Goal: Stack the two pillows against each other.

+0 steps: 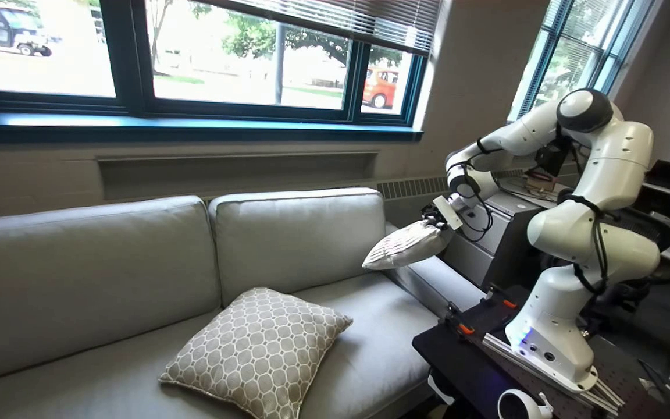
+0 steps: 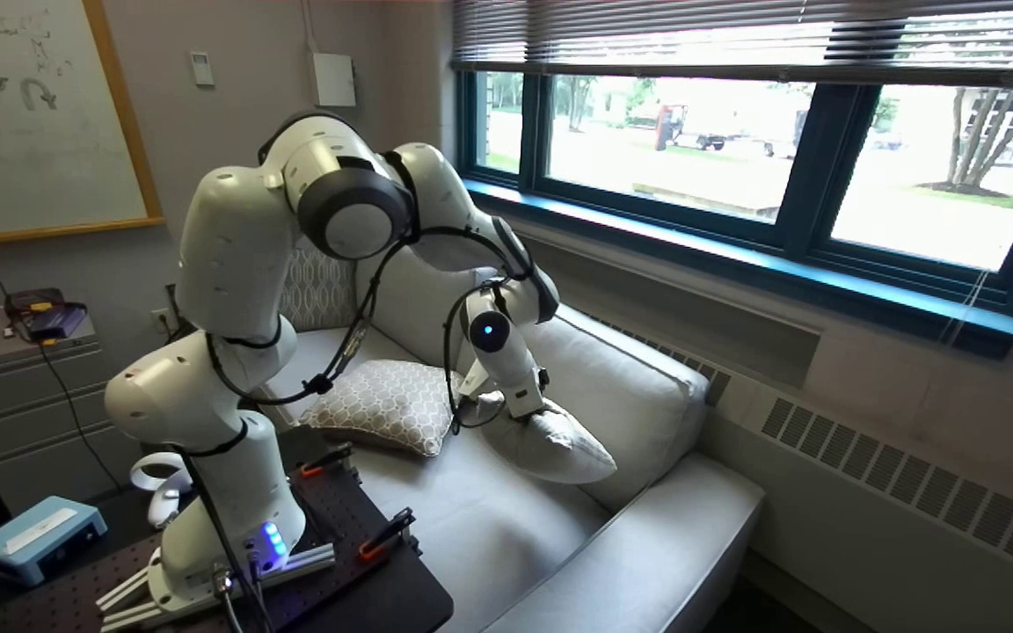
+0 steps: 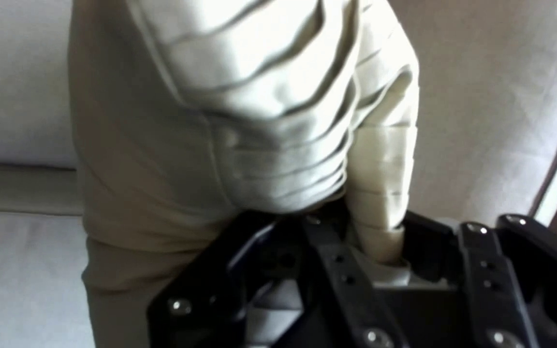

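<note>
The cream-white puffy pillow (image 1: 403, 247) hangs in the air above the couch seat near the armrest, tilted downward away from the gripper. My gripper (image 1: 437, 218) is shut on its edge. In the wrist view the cream-white pillow (image 3: 269, 96) shows pleated cloth bunched between the fingers (image 3: 370, 227). The fingertips are partly hidden by the cloth. The beige lattice pillow (image 1: 259, 349) lies flat on the seat, apart from the held pillow. It also shows in an exterior view (image 2: 392, 400), behind the held pillow (image 2: 559, 448) and partly behind the arm's cable.
The couch has upright back cushions (image 1: 300, 238) and an armrest (image 2: 647, 536) beside the held pillow. Another patterned cushion (image 2: 317, 290) stands at the couch's far end. The robot's black table (image 1: 445, 355) with orange-tipped clamps adjoins the seat. A window sill runs behind.
</note>
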Controlling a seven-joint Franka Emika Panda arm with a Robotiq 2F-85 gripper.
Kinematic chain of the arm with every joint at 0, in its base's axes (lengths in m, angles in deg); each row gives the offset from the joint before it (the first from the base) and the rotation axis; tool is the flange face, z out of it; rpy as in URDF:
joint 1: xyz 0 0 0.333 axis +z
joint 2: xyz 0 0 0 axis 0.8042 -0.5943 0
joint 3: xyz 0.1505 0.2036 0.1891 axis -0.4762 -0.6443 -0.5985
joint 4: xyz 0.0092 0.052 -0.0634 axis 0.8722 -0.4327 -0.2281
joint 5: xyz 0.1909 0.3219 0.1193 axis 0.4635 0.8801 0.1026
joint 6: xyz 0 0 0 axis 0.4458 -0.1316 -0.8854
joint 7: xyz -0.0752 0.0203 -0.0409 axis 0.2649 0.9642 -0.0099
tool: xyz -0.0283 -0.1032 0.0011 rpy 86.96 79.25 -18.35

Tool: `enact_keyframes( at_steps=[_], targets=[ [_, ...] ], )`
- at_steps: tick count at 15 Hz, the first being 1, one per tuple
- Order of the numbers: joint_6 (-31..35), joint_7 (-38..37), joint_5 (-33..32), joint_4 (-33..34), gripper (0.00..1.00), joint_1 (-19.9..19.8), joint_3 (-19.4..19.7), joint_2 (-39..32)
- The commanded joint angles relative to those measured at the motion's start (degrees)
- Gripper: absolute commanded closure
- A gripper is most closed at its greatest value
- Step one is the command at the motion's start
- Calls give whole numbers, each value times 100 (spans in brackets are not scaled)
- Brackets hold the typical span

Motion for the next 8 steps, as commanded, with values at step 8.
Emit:
enact_keyframes(
  at_steps=[8],
  targets=[
    [912,-1100,-1855,1791,92,1350,1226,-1530]
  ],
)
